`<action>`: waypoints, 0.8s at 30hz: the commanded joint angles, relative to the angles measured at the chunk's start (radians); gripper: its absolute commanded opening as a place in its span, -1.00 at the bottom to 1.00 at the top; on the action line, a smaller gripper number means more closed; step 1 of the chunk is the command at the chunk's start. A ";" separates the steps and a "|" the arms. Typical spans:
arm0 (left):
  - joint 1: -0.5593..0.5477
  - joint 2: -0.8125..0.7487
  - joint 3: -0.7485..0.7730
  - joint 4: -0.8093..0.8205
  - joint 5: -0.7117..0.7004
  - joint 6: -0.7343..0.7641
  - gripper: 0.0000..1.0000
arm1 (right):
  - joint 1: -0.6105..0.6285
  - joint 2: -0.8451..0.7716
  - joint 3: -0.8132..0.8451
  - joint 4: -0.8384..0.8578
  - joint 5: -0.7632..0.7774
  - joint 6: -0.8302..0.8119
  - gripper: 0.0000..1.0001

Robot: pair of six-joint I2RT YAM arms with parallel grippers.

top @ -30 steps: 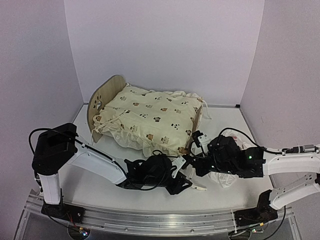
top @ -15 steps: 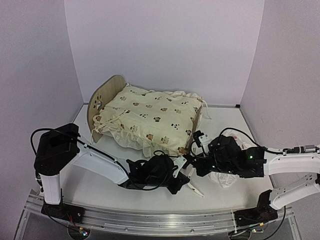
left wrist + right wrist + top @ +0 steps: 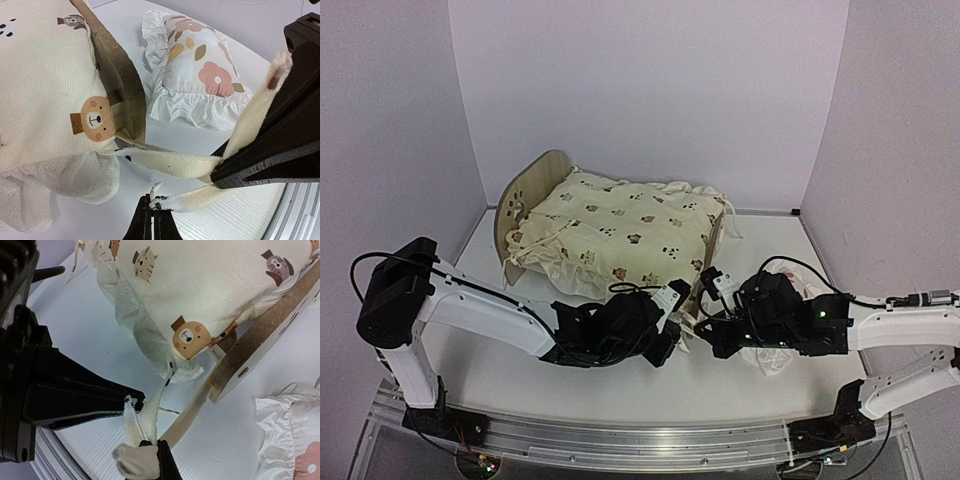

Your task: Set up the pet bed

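The cushion lies on the pet bed at the tabletop's back left, while the left hand and right hand each pinch a tie string, seemingly not yet knotted, and the pillow waits alongside.

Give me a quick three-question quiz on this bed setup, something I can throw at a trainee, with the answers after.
1. True or false: the flowered pillow lies on the cushion.
2. What does the left tool pinch? A: a cushion tie string. B: the headboard. C: the pillow.
3. Fill in: the right tool is ____ on a tie string.
Key: 1 false, it lies on the table beside the pet bed. 2 A. 3 shut.
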 commanded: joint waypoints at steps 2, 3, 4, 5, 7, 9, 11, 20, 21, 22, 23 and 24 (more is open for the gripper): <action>-0.001 0.019 0.079 -0.001 -0.073 0.062 -1.00 | 0.000 -0.023 0.018 -0.002 -0.051 -0.028 -1.00; -0.001 0.027 0.089 0.000 -0.071 0.066 -1.00 | 0.000 -0.024 0.018 -0.002 -0.050 -0.029 -1.00; -0.001 0.035 0.096 0.001 -0.068 0.070 -1.00 | 0.000 -0.025 0.018 -0.002 -0.049 -0.031 -1.00; 0.000 0.038 0.101 0.008 -0.063 0.072 -1.00 | 0.000 -0.026 0.019 -0.002 -0.050 -0.032 -1.00; 0.004 0.040 0.107 0.026 -0.033 0.075 -1.00 | 0.001 -0.028 0.019 -0.002 -0.054 -0.034 -1.00; 0.016 0.045 0.122 0.025 0.010 0.069 -1.00 | 0.000 -0.032 0.018 -0.002 -0.055 -0.038 -1.00; 0.026 0.059 0.139 0.009 0.031 0.058 -1.00 | 0.000 -0.040 0.017 -0.002 -0.047 -0.042 -1.00; 0.073 0.084 0.124 0.024 0.209 0.008 -1.00 | 0.000 -0.088 0.001 -0.003 -0.037 -0.080 -1.00; 0.077 0.087 0.124 0.026 0.212 0.007 -1.00 | 0.000 -0.085 0.001 -0.005 -0.044 -0.082 -1.00; 0.080 0.085 0.125 0.028 0.212 0.007 -1.00 | 0.001 -0.081 0.001 -0.008 -0.052 -0.082 -1.00; 0.084 0.081 0.123 0.032 0.212 0.009 -1.00 | 0.001 -0.078 0.001 -0.012 -0.064 -0.083 -1.00; 0.087 0.079 0.121 0.040 0.212 0.010 -1.00 | 0.001 -0.073 0.002 -0.016 -0.078 -0.084 -1.00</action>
